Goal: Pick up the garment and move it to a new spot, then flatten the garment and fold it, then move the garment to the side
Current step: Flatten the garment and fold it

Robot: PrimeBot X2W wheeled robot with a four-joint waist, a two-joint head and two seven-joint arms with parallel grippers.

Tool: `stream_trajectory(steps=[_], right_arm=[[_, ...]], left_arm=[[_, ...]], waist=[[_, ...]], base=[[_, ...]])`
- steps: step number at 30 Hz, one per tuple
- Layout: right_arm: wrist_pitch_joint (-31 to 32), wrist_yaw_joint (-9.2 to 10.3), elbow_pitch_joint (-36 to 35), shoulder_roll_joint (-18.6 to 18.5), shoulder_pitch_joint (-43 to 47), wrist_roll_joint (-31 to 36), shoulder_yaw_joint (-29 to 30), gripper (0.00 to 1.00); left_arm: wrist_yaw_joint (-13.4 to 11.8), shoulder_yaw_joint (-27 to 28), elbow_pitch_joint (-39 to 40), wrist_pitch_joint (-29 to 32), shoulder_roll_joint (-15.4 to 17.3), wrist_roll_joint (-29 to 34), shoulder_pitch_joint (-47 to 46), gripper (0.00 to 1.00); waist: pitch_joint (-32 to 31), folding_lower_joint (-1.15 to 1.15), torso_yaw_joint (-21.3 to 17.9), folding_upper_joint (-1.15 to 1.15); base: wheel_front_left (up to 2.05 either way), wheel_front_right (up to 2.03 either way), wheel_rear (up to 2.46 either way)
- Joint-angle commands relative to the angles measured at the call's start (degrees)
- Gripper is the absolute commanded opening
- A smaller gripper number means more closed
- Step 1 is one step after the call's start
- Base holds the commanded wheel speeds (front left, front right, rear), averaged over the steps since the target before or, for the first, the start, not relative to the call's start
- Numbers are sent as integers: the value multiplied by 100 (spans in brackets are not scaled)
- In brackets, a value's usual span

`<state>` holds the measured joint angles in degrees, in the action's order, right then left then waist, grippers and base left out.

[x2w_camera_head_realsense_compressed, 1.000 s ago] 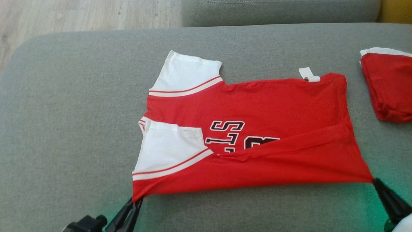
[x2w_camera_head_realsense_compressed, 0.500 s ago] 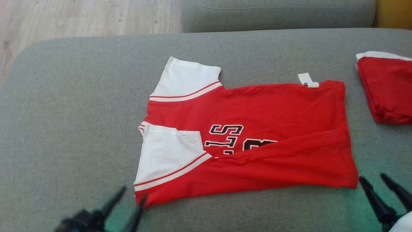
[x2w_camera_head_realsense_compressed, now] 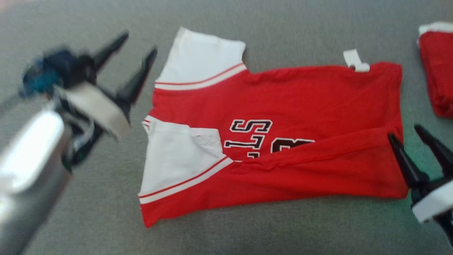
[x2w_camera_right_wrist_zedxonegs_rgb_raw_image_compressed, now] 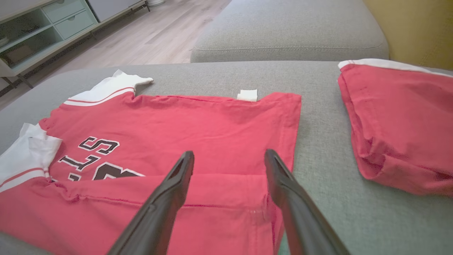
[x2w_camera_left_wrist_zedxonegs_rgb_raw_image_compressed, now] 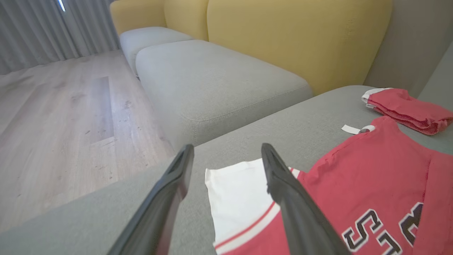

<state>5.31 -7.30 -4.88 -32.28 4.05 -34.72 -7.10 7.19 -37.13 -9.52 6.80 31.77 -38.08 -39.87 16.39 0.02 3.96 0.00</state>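
I saw both pairs of jaws apart and empty: the red-and-white fabric jersey's (x2w_camera_head_realsense_compressed: pixel 300 99) sleeve beside my left gripper (x2w_camera_head_realsense_compressed: pixel 138 42), its hem beneath my right gripper (x2w_camera_head_realsense_compressed: pixel 404 131).

The left hand (x2w_camera_head_realsense_compressed: pixel 139 41) and right hand (x2w_camera_head_realsense_compressed: pixel 404 131) released the garment (x2w_camera_head_realsense_compressed: pixel 300 99) and moved forward, open.

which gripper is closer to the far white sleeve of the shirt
Left. The left gripper, open, sits beside the far white sleeve; the right gripper, also open, is at the opposite end of the shirt, by its hem corner.
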Motion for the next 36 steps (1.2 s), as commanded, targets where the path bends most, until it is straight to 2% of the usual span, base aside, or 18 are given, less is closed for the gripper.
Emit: stream_trajectory(steps=[1, 2, 9, 16, 27, 36], right_arm=[[25, -19, -222, -134, -196, 56, -65, 100], [25, -19, -222, -134, -196, 56, -65, 100], [55, -19, -330, -34, -688, 228, -108, 100], [8, -19, -387, 73, -935, 342, -117, 100], [-140, -19, -211, 299, -1211, 444, -222, 100], [-248, -19, -70, 370, -1353, 459, -271, 100]], left_arm=[[27, 88, -32, 121, 358, -187, -612, 100], [27, 88, -32, 121, 358, -187, -612, 100], [28, -838, -1033, 808, 563, -1176, -2235, 100], [29, -1521, -1676, 1219, 706, -1780, -3051, 100], [29, -2382, -2088, 1129, 1002, -2259, -3615, 100], [29, -2898, -2081, 1088, 1063, -2580, -3927, 100]], waist=[[465, -2, -194, 0], [465, -2, -194, 0], [1124, -2, -485, 0], [1618, -2, -726, 0], [1993, -2, -959, 0], [2105, -2, -1037, 0]], base=[[0, 0, 0], [0, 0, 0], [0, 0, 0], [0, 0, 0], [0, 0, 0], [0, 0, 0]])
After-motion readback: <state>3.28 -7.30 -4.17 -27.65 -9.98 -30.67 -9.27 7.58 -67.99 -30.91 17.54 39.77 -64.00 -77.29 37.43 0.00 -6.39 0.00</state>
